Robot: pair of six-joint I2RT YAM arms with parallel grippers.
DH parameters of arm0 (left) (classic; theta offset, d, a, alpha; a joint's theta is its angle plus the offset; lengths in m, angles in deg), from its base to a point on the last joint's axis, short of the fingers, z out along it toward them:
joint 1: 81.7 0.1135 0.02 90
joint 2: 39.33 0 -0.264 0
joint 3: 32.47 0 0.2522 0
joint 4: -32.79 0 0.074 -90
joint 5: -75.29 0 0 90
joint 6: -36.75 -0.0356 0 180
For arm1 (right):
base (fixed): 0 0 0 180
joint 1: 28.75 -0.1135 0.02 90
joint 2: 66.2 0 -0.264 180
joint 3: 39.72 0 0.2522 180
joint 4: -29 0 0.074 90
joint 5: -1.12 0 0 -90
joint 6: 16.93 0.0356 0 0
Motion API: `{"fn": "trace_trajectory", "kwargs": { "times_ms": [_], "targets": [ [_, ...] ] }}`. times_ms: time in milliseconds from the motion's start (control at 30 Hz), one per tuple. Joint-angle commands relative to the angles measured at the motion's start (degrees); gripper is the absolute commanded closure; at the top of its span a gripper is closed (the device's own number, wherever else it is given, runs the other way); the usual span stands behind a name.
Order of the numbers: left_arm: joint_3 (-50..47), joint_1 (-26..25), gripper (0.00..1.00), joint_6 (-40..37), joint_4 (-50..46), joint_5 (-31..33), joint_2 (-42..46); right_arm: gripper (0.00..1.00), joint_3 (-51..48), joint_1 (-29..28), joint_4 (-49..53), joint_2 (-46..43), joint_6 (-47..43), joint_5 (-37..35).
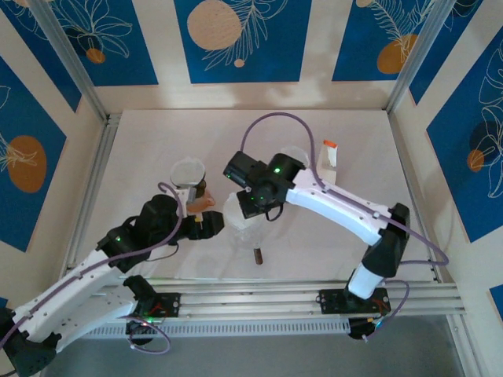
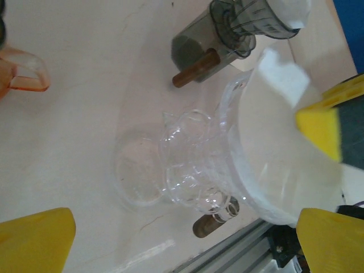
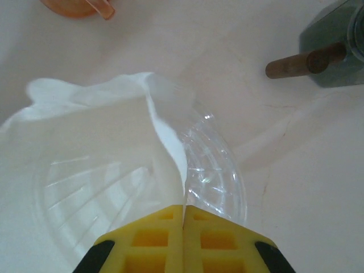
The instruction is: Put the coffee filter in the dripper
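Right end effector (image 3: 183, 215) pinches paper filter (image 3: 96, 142) at 6 o'clock; seat it flush in glass dripper (image 3: 219, 182). Left end effector (image 1: 211, 224) spread.

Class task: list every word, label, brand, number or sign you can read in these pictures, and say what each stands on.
None can be read.
grey vessel with wooden handle: faint lines on its clear top, too blurred to read.
white strip with orange end: no legible print.
wall panels: flower patterns, no words.
coffee filter and dripper: no print seen.
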Motion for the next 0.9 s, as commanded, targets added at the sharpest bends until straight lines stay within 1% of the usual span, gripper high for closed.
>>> {"fn": "trace_trajectory", "kwargs": {
  "times_ms": [0, 133, 333, 467, 533, 633, 867],
  "targets": [
    [1.58, 1.88, 0.00, -0.09, 4.75, -4.49, -0.53, 1.00, 4.69, -1.80, 5.75, 2.32, -1.91, -5.25],
    [0.70, 3.54, 0.00, 0.55, 7.37, -6.87, -0.96, 1.00, 6.58, -2.66, 6.45, 2.88, -2.10, -6.50],
    [-0.57, 4.18, 0.00, 1.07, 10.89, -8.57, -3.72, 1.00, 5.31, -2.70, 5.90, 2.53, -1.38, -6.35],
    [-0.19, 4.20, 0.01, 0.08, 10.61, -6.86, -6.14, 1.00, 4.34, -2.76, 5.72, 2.39, -1.05, -6.79],
    [0.04, 4.20, 0.04, -0.38, 9.81, -5.65, -7.13, 1.00, 3.94, -2.76, 5.74, 2.50, -0.95, -7.00],
    [-0.16, 4.20, 0.06, -0.83, 9.11, -4.34, -8.25, 1.00, 3.47, -2.73, 5.71, 2.63, -0.79, -7.28],
    [-1.41, 4.20, 0.07, -0.78, 9.90, -4.68, -8.98, 1.00, 2.28, -2.58, 5.58, 2.96, -0.60, -7.83]
  ]
}}
